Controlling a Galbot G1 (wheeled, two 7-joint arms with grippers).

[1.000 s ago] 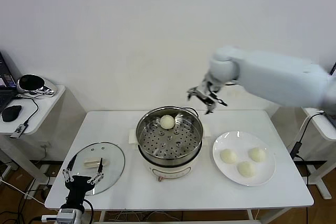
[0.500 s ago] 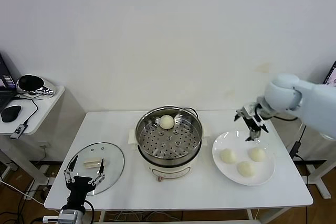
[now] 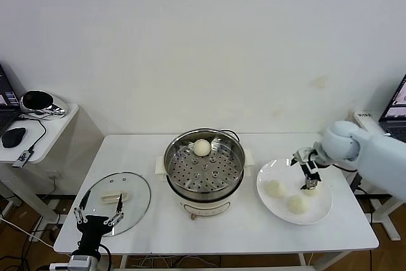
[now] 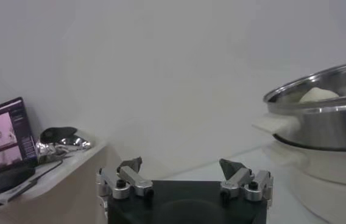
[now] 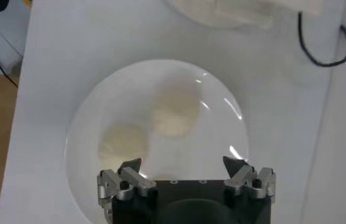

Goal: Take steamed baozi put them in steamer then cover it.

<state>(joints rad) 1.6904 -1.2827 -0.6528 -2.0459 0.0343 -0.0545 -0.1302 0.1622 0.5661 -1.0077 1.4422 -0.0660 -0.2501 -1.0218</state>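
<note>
The steel steamer [image 3: 204, 172] stands mid-table with one baozi [image 3: 202, 148] at the back of its perforated tray. It also shows in the left wrist view [image 4: 325, 103]. On the white plate [image 3: 320, 211] to its right lie two baozi in plain sight [image 3: 275, 188] [image 3: 296, 204]. A third is mostly hidden behind my right gripper [image 3: 307, 169], which is open and low over the plate's far side. The right wrist view shows the open gripper [image 5: 185, 167] above the plate [image 5: 81, 152] and two baozi [image 5: 174, 112]. The glass cover [image 3: 136, 188] lies flat at front left. My left gripper [image 3: 99, 214] is open, parked by it.
A side table [image 3: 54, 125] at the left holds a mouse, a laptop [image 4: 2, 131] and a shiny metal object. A black cable [image 5: 319, 42] runs behind the steamer. The table's right edge is just beyond the plate.
My right gripper has swung from behind the steamer to the right and down, and now hangs low over the plate's far side. The left gripper has barely moved.
</note>
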